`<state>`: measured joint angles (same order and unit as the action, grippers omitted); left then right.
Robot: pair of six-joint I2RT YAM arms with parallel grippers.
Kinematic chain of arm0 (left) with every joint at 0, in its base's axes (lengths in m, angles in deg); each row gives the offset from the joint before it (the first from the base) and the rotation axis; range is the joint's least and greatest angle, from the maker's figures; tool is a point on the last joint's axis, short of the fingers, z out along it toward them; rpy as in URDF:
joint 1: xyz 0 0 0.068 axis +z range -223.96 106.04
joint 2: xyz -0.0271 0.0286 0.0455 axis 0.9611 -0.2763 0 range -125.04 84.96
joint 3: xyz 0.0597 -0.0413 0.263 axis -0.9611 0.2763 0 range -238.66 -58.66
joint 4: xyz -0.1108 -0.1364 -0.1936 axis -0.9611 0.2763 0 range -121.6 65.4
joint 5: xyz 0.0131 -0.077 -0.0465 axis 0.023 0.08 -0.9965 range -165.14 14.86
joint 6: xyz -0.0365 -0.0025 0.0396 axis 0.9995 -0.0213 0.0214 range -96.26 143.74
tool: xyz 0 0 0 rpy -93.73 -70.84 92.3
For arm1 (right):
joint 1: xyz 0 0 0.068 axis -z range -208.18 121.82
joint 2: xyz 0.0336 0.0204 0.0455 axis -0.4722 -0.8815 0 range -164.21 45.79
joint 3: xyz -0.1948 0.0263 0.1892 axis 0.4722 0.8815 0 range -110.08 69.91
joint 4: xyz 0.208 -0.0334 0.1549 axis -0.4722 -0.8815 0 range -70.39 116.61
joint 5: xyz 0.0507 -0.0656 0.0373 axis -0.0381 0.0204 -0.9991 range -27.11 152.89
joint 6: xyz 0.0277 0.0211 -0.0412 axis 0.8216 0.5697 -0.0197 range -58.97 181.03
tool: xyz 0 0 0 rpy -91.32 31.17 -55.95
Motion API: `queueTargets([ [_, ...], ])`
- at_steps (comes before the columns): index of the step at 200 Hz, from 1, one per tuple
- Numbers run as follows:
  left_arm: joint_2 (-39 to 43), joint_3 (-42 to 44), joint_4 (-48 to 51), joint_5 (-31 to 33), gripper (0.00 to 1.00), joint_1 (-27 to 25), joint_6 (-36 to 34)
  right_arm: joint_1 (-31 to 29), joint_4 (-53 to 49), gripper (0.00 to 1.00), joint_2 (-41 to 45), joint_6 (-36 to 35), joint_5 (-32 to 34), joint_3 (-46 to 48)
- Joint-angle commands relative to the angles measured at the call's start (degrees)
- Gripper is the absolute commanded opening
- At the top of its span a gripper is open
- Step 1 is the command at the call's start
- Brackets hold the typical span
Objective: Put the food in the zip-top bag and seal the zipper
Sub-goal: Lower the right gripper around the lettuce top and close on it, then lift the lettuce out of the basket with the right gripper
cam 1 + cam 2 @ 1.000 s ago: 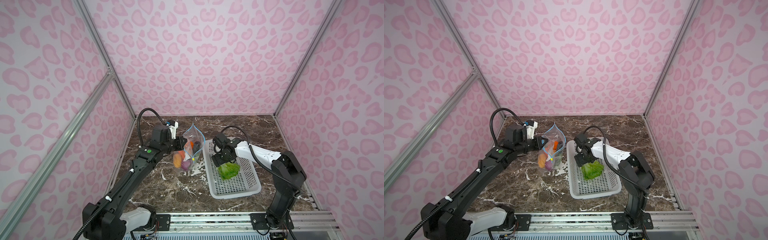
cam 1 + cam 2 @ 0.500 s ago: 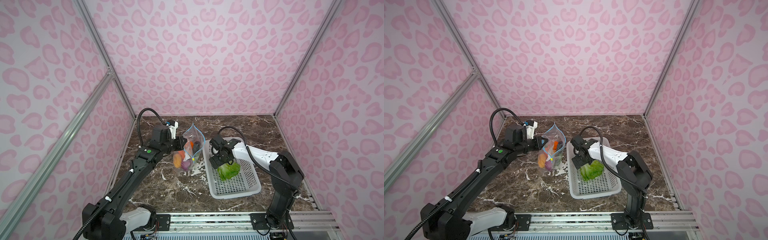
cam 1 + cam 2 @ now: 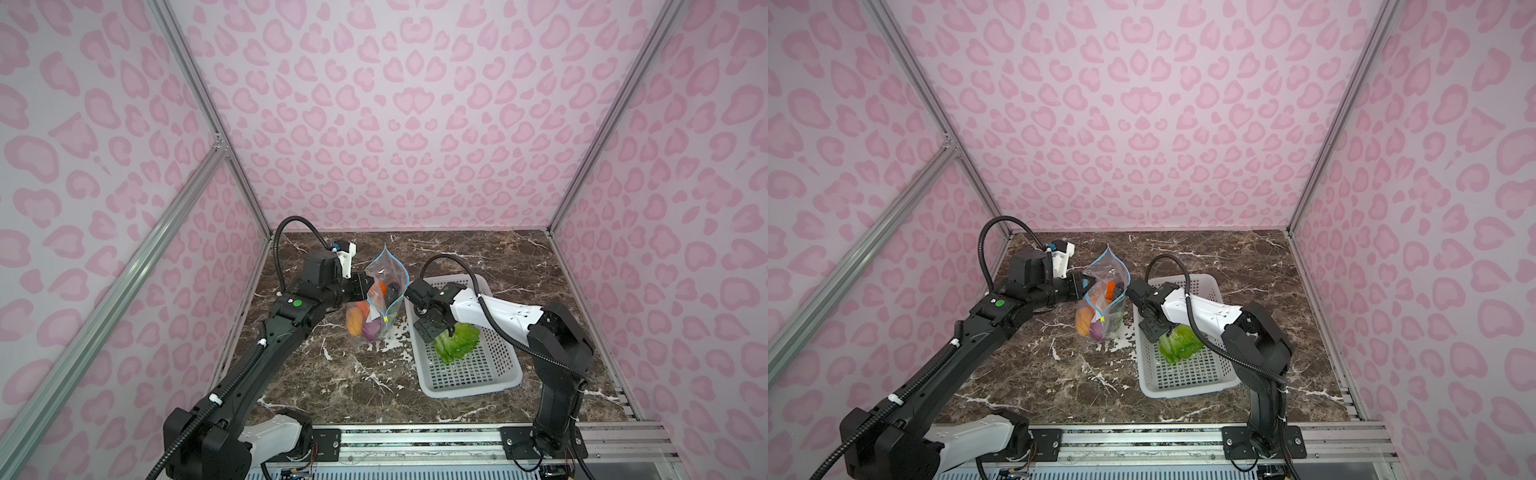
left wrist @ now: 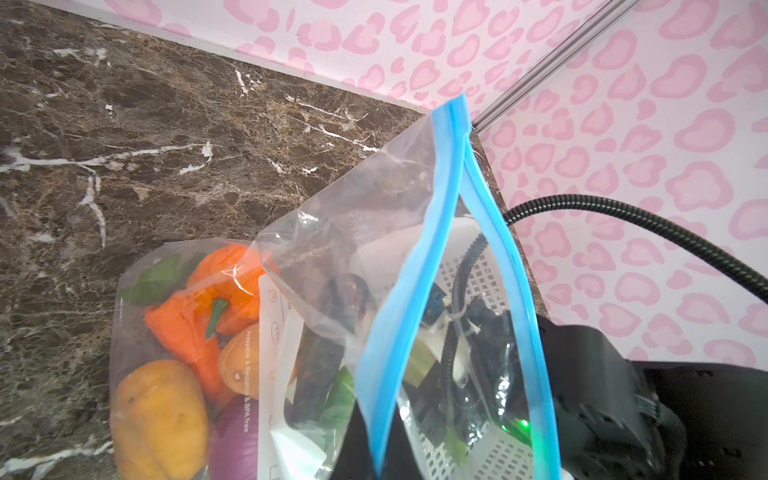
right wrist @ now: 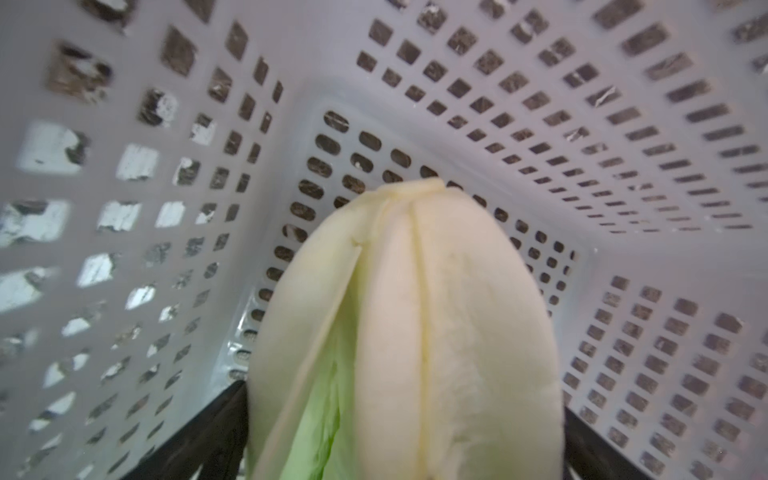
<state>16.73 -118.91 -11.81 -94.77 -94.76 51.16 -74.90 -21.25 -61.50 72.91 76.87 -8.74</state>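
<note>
Left claw [image 3: 360, 291] was clamped shut on one side of the zip-top bag [image 3: 384, 276], holding it upright on the marble table [image 3: 357, 386]. Zipper [image 4: 419, 291] was unsealed, mouth gaping. Carrot [image 4: 183, 328], potato [image 4: 158, 415] and onion [image 4: 232, 444] sat inside. Right claw [image 3: 439, 334] was spread wide, straddling the cabbage [image 5: 415, 332], which lay in the white basket [image 3: 469, 376] beside the bag. Couldn't tell if my fingers pressed it.
</note>
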Motion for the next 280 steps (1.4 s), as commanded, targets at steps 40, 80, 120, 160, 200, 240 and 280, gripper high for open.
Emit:
queueTargets([
  [40,0.55,-0.27,-0.74,-0.21,0.03,0.01,-0.09,-0.99,-3.03,0.99,2.85,0.49,-2.29,-1.20],
  [80,0.73,-0.26,-0.76,-0.13,0.03,0.05,-0.08,-1.96,-0.04,0.99,2.44,0.06,-0.75,1.70],
  [120,0.66,-0.27,-0.72,-0.09,0.03,0.04,-0.17,-3.14,2.04,0.99,1.57,-0.26,4.95,4.73],
  [160,0.53,-0.24,-0.73,-0.15,0.03,0.05,-0.17,-3.51,2.25,0.99,-0.26,-1.08,7.89,4.70],
  [200,0.46,-0.25,-0.72,0.04,0.03,0.05,-0.17,-3.27,3.04,0.95,-0.64,-0.89,8.47,4.90],
  [240,0.62,-0.18,-0.76,0.30,0.03,0.02,-0.09,-0.79,6.14,0.73,2.61,-0.46,1.38,7.50],
  [280,0.89,-0.11,-0.72,0.66,0.03,0.04,-0.09,3.74,10.60,0.59,6.23,0.85,-10.06,10.89],
])
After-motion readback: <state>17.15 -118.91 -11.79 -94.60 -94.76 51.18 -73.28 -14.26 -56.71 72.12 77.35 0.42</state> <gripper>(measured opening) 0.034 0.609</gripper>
